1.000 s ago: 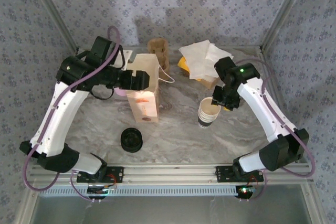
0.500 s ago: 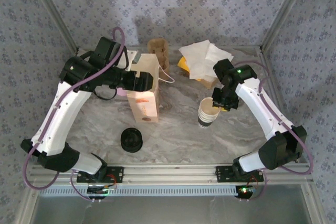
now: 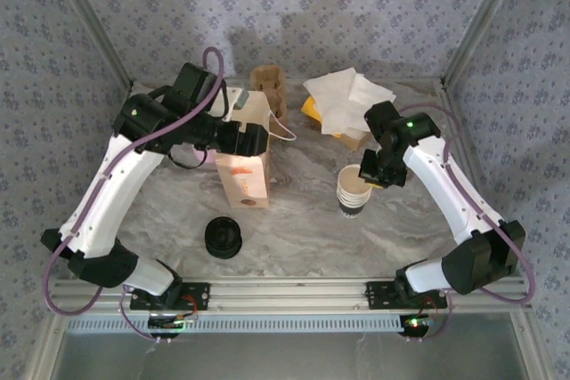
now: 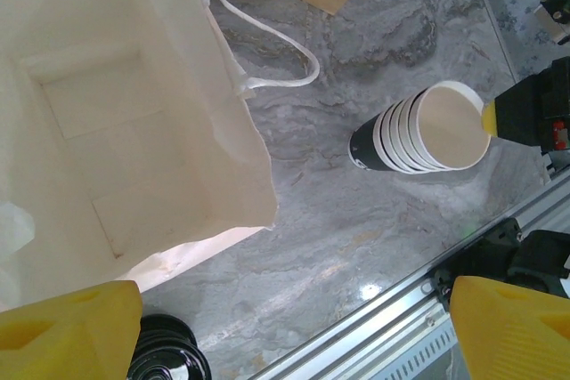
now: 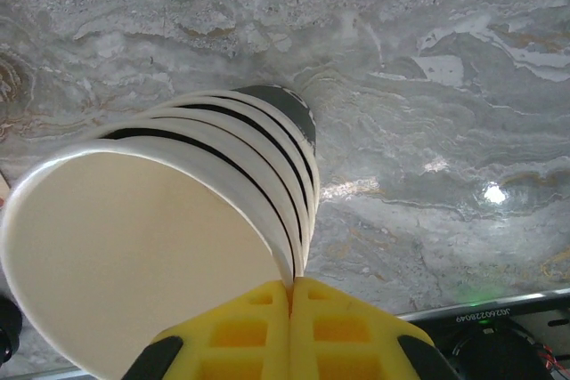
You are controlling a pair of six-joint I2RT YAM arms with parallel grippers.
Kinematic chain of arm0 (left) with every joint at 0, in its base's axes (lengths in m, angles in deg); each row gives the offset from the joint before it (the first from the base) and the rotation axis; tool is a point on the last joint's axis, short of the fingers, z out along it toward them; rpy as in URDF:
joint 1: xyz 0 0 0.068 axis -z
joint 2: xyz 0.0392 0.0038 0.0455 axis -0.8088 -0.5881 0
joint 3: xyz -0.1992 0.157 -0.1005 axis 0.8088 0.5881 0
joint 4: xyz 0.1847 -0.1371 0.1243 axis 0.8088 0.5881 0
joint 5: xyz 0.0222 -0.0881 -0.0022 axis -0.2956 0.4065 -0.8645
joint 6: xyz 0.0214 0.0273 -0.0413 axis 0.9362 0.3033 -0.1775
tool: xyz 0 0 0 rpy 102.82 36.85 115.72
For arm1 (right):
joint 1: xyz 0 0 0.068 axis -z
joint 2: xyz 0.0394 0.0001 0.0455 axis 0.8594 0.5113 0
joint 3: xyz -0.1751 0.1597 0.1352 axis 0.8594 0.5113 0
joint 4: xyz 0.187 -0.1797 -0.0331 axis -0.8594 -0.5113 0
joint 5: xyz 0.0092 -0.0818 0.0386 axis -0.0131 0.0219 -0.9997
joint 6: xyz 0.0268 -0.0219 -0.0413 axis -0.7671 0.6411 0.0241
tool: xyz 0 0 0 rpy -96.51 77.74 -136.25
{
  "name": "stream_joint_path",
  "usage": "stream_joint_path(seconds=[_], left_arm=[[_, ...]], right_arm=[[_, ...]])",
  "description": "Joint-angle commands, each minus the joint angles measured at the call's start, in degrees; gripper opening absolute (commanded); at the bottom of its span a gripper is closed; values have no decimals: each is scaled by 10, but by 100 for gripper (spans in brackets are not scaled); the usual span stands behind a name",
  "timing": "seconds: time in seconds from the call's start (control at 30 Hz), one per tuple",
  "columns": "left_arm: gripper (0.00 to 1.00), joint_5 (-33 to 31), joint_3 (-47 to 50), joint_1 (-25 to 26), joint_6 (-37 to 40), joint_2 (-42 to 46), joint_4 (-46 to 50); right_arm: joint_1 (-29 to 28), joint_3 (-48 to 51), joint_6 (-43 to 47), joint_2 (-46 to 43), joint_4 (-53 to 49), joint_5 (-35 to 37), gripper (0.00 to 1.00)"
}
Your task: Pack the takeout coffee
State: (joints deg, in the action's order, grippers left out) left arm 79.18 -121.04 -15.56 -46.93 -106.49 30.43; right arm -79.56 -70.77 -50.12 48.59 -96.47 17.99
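The right gripper [image 5: 290,295] has closed, jaws now pinched on the rim of the stack of lidless paper cups [image 3: 354,191] right of the open paper bag [image 3: 242,171], above which the left gripper [image 4: 289,334] hovers, jaws wide apart, black lids [image 3: 223,238] in front of the bag

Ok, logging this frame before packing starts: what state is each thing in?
paper bag: upright, mouth open
cup stack: upright, nested, lidless
top cup: rim pinched by right gripper
lid stack: standing free, untouched
left gripper: open, at the bag's mouth
right gripper: shut
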Motion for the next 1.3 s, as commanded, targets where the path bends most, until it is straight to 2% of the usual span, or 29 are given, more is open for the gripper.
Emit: stream_joint_path(seconds=[0.0, 0.27, 0.6, 0.97, 1.27], left_arm=[[89, 6, -26, 9, -9, -7, -9], [89, 22, -30, 50, -53, -34, -63], [88, 27, -19, 114, -91, -102, -134], [87, 55, 42, 131, -135, -142, -224], [80, 81, 88, 142, -169, -186, -283]], right_arm=[[4, -5, 0, -16, -16, -6, 0], [22, 14, -12, -39, -2, -23, 0], [106, 103, -43, -115, 48, -100, 0], [184, 147, -56, -165, 74, -153, 0], [225, 166, -84, -192, 95, -179, 0]])
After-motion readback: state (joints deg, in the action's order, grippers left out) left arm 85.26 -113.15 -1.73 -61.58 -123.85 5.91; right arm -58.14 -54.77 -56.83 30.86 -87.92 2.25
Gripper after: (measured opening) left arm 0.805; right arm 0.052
